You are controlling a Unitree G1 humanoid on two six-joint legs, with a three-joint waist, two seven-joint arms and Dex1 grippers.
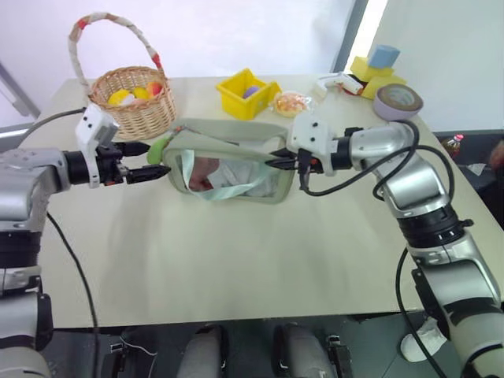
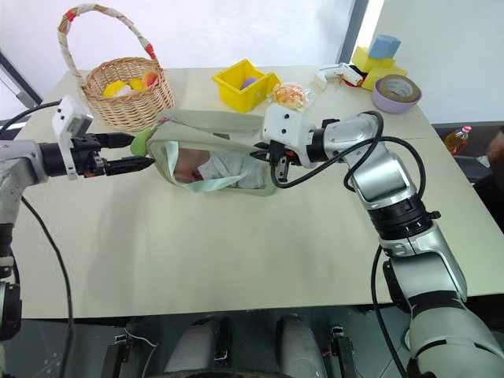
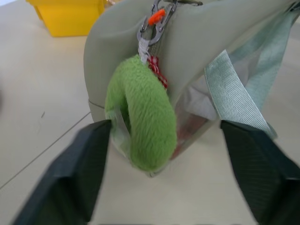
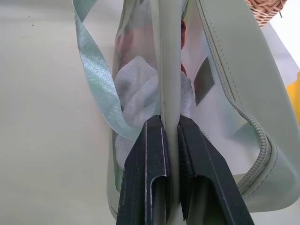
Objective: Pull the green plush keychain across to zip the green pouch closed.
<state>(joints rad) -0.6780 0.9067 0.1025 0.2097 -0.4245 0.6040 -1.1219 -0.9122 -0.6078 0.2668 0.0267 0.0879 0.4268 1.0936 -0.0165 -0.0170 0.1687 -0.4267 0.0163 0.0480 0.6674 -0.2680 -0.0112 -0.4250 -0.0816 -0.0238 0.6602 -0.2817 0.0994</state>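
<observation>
Head view: we see the green pouch (image 1: 232,161) on the table (image 1: 236,260), between both arms | left wrist: left gripper (image 3: 164,164) fingers apart around the green plush keychain (image 3: 143,112), perhaps not touching | right wrist: right gripper (image 4: 171,133) clamped on a pouch edge.

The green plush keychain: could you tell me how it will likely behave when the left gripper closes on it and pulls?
The green plush keychain looks fuzzy and soft, so it will probably squash between the left gripper's open fingers. It hangs from a small metal clip, so it may swing or twist. The green pouch looks like soft fabric and may flex when pulled.
</observation>
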